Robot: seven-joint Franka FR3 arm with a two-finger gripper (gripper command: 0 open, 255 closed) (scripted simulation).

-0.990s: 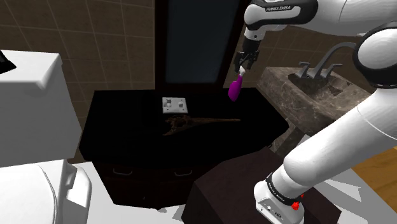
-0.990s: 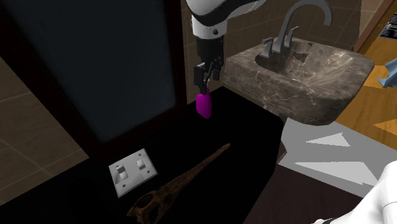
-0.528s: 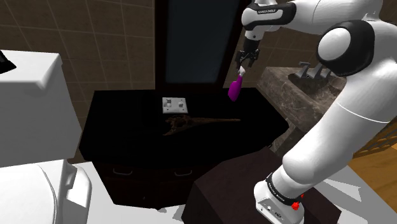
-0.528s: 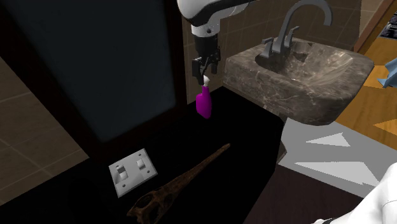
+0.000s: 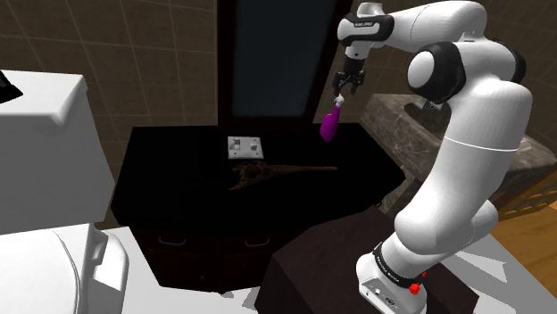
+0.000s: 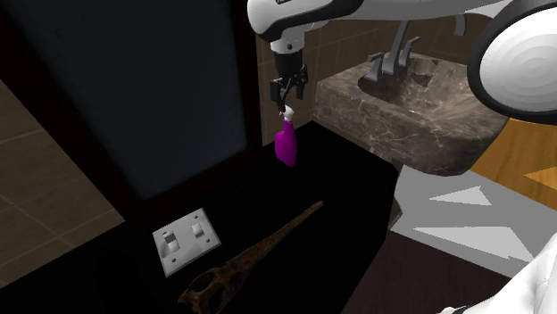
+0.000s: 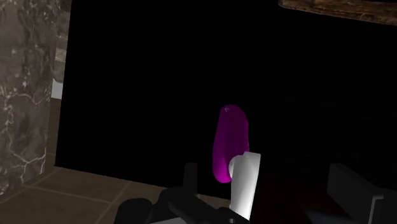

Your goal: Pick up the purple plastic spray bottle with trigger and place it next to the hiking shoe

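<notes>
The spray bottle [image 5: 329,126], upper centre-right, has a magenta-purple body and a white head. Above it the gripper [image 6: 288,99] is black and the arm [image 5: 464,169] white with dark joints. The cabinet top [image 5: 178,169] is black, the switch plate [image 5: 243,146] pale grey and the skull-shaped thing [image 5: 268,170] brown. At right, the sink counter [image 6: 428,116] is dark grey with pale marble veins.

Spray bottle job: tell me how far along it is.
Done: nothing yet. In hand: the claw hangs open over the purple bottle; in the wrist view its fingers flank the white trigger head without touching. Left: grip, lift, carry, place.
</notes>
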